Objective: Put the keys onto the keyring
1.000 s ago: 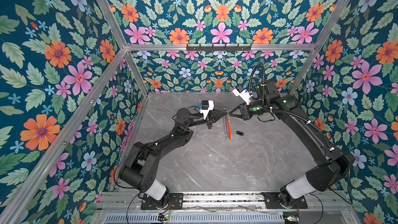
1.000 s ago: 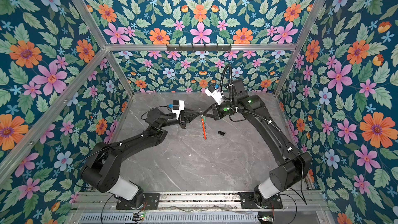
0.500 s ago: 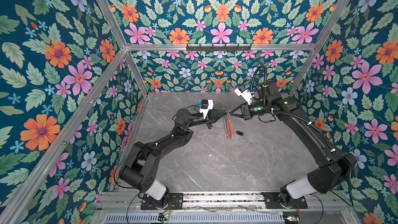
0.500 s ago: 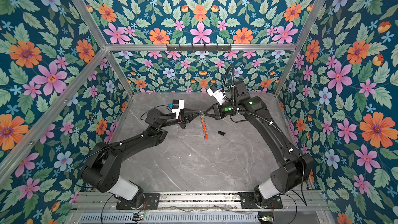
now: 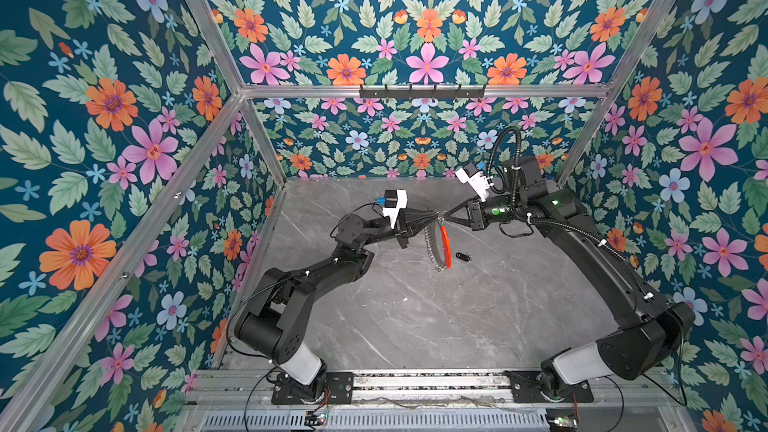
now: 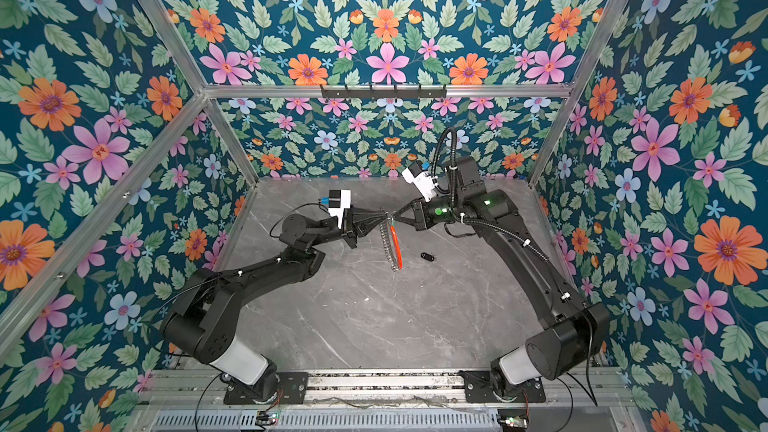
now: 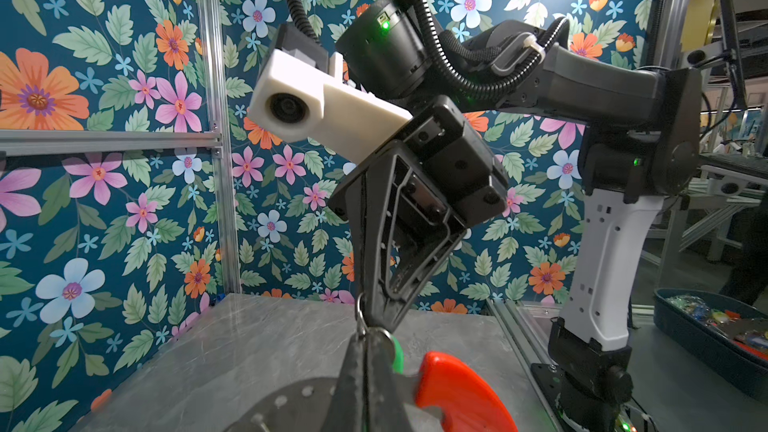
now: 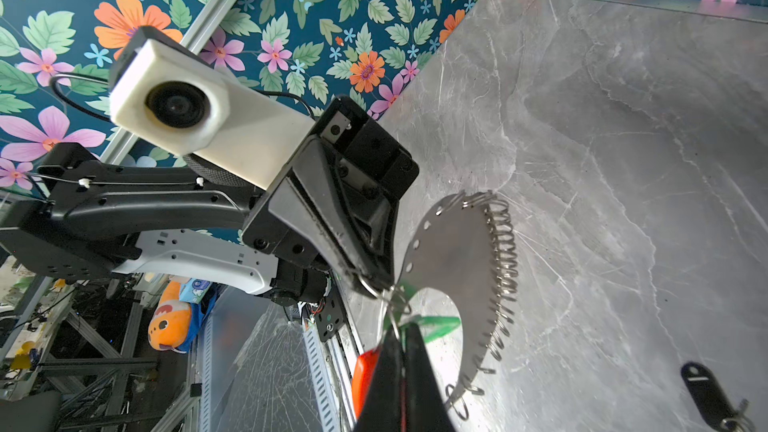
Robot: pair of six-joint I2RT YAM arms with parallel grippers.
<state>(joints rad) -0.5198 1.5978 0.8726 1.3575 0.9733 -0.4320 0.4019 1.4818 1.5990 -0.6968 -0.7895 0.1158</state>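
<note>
The left hand [image 5: 435, 215] was clamped shut on the hanging keyring [image 5: 445, 243], and the right hand [image 5: 448, 214] gripped the green-tagged key [image 8: 436, 324] beside it. The black-fob key [image 5: 462, 257] lay on the counter [image 5: 415, 317]. A dark bin [image 7: 685, 334] held colourful clutter.

1. Above the grey marbled bench [image 5: 415, 317], mid-width, nearer its rear edge: large flat grey metal keyring [image 5: 445, 243], hanging on edge.
2. At its left, left gripper [image 5: 435, 214]; at its right, right gripper [image 5: 448, 215]; tips meet at keyring's top.
3. At that meeting point: small green-tagged key [image 8: 436, 324].
4. On bench, just right of keyring: black oval-fob key [image 5: 462, 257].
</note>
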